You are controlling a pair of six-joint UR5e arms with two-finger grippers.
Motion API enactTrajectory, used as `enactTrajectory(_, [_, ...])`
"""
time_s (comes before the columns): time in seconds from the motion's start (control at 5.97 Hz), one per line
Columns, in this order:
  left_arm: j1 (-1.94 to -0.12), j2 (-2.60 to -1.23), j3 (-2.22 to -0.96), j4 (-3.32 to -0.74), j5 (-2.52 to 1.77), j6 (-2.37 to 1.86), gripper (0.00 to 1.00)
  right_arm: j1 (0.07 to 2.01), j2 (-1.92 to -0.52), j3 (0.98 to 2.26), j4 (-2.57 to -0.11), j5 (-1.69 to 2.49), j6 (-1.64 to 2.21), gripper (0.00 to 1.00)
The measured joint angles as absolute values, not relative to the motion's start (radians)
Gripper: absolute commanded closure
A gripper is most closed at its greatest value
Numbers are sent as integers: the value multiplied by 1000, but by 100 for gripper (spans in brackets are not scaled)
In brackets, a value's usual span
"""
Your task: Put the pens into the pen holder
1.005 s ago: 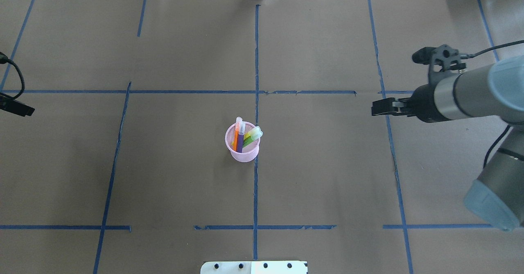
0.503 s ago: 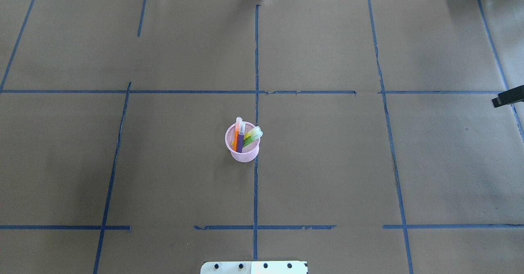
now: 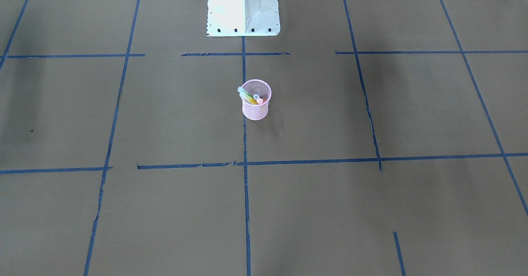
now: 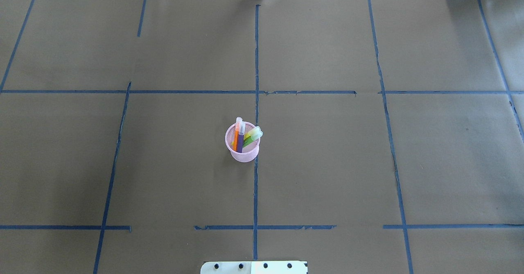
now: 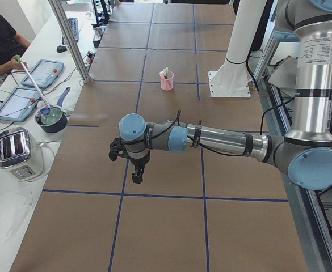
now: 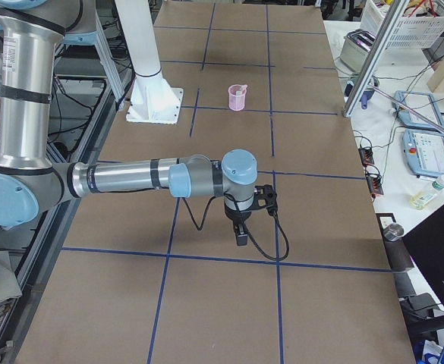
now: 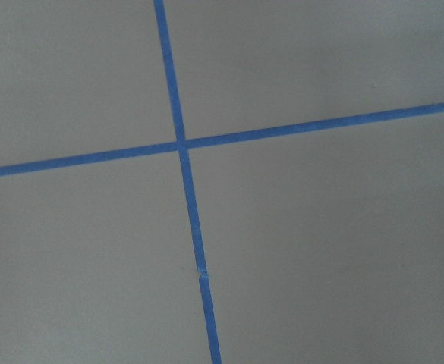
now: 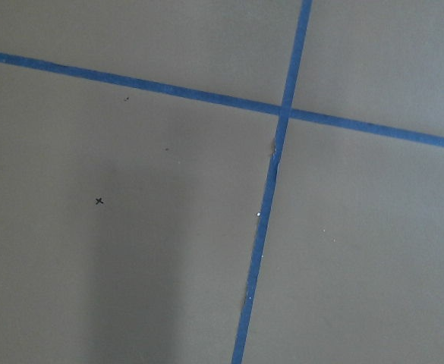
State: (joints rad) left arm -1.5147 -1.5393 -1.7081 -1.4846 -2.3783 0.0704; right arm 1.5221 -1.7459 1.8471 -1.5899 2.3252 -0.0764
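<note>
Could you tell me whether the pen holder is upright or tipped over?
Upright: the pen holder stands on its base, open rim up, pens leaning inside.

— What stands on the table?
— A pink mesh pen holder, upright, at the blue tape line running down the middle, mostly to its right in this view.
— And inside it?
— The pens. The green pen leans toward the view's left, its pale cap over the rim; two more caps (one orange-tinted, one bluish) show end-on beside it.
— Anything else?
— The robot's white base at the top, on that same line.
</note>
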Motion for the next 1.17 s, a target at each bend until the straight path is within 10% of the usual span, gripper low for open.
enactTrajectory(1.17, [-1519, -1481, -1765, -1516, -2382, 62, 0, 1539, -1760, 1824, -1585, 2355, -86, 0])
